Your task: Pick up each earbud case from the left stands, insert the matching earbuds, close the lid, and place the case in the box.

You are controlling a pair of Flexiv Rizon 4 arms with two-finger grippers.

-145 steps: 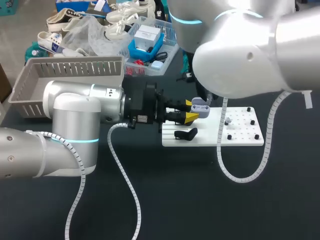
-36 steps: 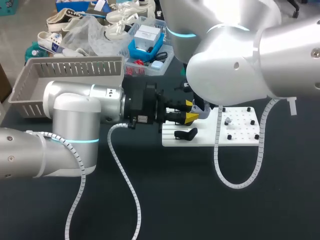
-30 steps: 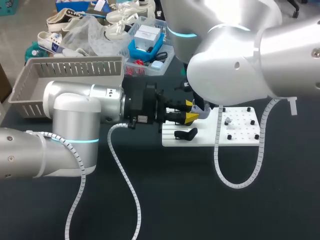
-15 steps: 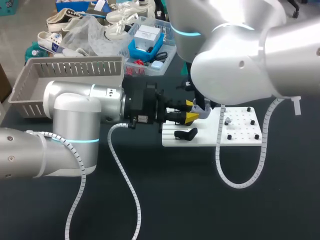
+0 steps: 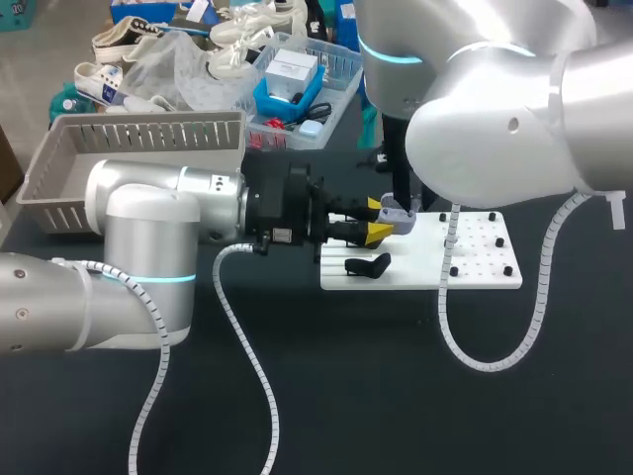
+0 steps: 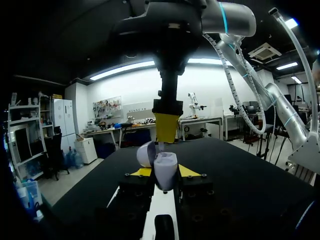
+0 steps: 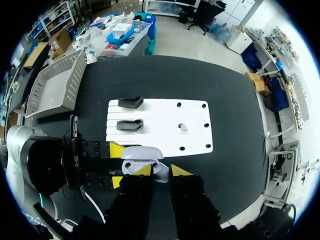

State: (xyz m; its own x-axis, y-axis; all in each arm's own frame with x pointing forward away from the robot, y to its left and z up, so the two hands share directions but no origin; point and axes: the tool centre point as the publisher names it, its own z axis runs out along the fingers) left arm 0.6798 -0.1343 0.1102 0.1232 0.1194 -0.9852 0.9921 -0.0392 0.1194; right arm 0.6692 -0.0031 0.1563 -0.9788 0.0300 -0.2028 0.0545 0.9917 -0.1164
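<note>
Lavender case [image 6: 165,170]: clamped between the left jaws, one yellow tip on each side, with its lid [image 6: 146,154] hinged open; it is held over the edge of the white board [image 7: 165,137]
Left jaws: closed on the case from two sides; the left arm [image 5: 168,213] lies level over the worktop [image 5: 396,376]
Right jaws: pointing down just above the open case, tips close together and pinching a small pale earbud [image 6: 160,146] right at the case's mouth
Right arm [image 5: 495,129]: stands over the board
Second earbud [image 7: 183,127]: lies on the board, well apart from the case
Black stands [image 7: 130,125]: three, one beyond the other on the board
Grey basket [image 7: 55,87]: on the worktop beyond the left arm, well apart from the board
</note>
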